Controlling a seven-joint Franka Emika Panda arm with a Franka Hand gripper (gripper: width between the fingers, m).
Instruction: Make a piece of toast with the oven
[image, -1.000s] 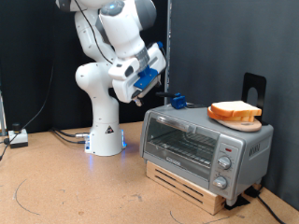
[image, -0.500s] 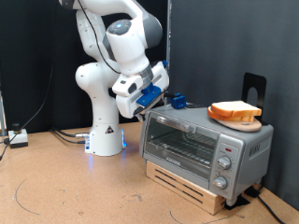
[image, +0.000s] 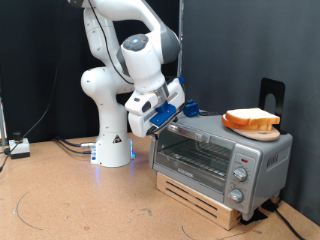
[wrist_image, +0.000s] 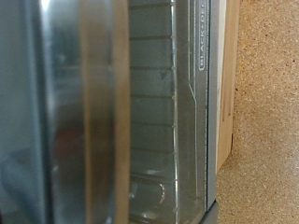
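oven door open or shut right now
Shut: the oven door stands upright, flush with its front, the toast on top; the gripper is near its upper corner.

The gripper (image: 168, 117) is hovering at the upper left corner of the closed oven (image: 220, 157), while the pieces of toast (image: 251, 121) are sitting on top.

Oven (image: 220, 158) door is shut, so you have no way in to the rack; glass fills part of the wrist view. The gripper (image: 163, 118) sits at the oven's upper corner on the exterior view's left. Oven top is partly taken by the pieces of toast (image: 251, 121) on their plate, with a black stand (image: 271, 96) behind. Floor in front of the oven is open.
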